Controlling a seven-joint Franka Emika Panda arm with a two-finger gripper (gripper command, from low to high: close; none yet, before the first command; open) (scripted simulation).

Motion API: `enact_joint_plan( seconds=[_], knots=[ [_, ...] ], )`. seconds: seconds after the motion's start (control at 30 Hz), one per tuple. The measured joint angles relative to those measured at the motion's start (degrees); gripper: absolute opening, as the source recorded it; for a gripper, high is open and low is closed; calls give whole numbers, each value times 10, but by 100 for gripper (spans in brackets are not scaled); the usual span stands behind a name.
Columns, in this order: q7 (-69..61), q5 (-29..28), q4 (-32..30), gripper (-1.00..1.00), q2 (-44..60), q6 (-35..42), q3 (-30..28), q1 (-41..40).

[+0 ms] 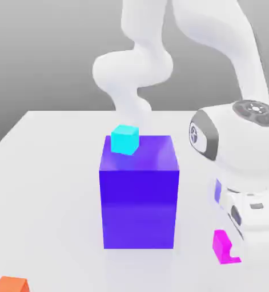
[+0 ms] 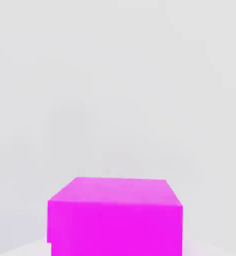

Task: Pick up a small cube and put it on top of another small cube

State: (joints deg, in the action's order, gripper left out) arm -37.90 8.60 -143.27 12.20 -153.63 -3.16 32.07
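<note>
A small magenta cube [image 1: 221, 244] rests on the white table at the exterior view's lower right, and the hand partly covers it. My gripper [image 1: 237, 246] is lowered around it and shut on it. In the hand view the magenta cube [image 2: 114, 216] sits very close, its top and one side face showing. A small cyan cube [image 1: 125, 139] stands on top of a large blue block [image 1: 139, 197] in the middle of the table. A small orange cube [image 1: 11, 284] lies at the front, on the exterior view's left.
The large blue block stands between the magenta cube and the orange cube. The white table [image 1: 45, 171] runs back to a grey wall. The arm's base rises behind the blue block.
</note>
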Motion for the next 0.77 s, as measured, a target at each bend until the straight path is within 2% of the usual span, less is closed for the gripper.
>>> enact_joint_plan(
  seconds=[0.23,0.43,0.67,0.7,0.77],
  knots=[
    [-60,12,-107,-100,-113,6,71,80],
    [-69,-37,-200,-100,-216,0,112,131],
    [-33,-98,-209,-100,-105,-121,115,129],
    [-26,-108,-208,100,-90,-135,112,130],
    [-26,-108,-208,100,-90,-134,112,130]
  ],
)
